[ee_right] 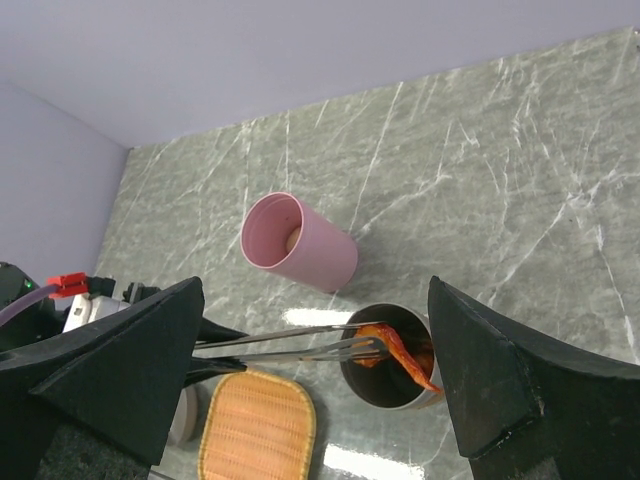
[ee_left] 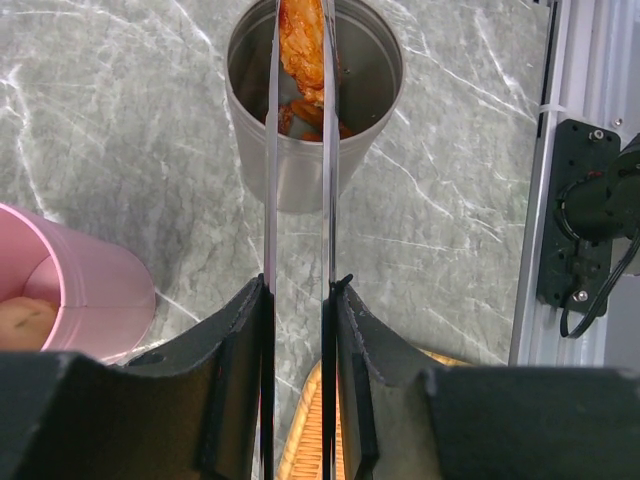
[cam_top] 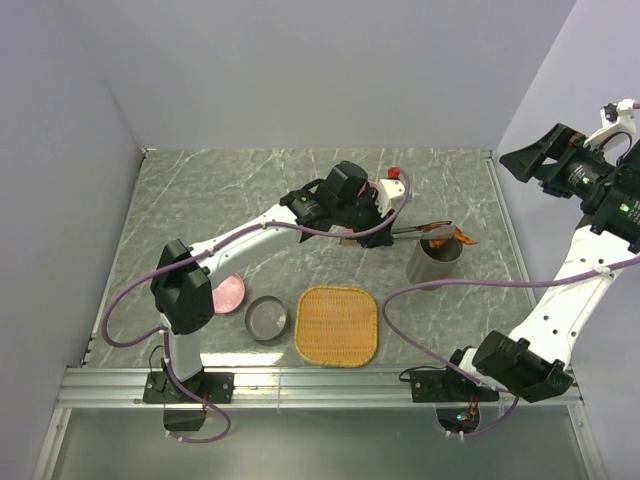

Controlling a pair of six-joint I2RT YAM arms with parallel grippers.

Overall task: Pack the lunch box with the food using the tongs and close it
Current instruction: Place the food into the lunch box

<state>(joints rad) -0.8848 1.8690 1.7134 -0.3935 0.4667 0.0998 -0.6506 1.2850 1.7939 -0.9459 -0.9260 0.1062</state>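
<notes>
My left gripper (cam_top: 372,228) (ee_left: 300,285) is shut on the silver tongs (cam_top: 420,231) (ee_left: 328,180). The tongs' tips pinch a brown-orange food piece (cam_top: 455,237) (ee_left: 305,50) (ee_right: 400,352) over the mouth of the tall grey cup (cam_top: 436,262) (ee_left: 300,170). More brown-orange bits (ee_left: 300,115) lie inside that cup. The pink cup (ee_right: 300,243) (ee_left: 90,290) stands behind the tongs with a pale ball (ee_left: 25,322) inside; the left arm hides it in the top view. My right gripper (cam_top: 530,160) (ee_right: 312,290) hangs open and empty, high at the right.
A woven orange tray (cam_top: 337,325) lies at the front centre. A shallow grey dish (cam_top: 267,319) and a pink dish (cam_top: 229,294) sit to its left, near the left arm's base. The table's metal rail (ee_left: 570,150) runs along the right side.
</notes>
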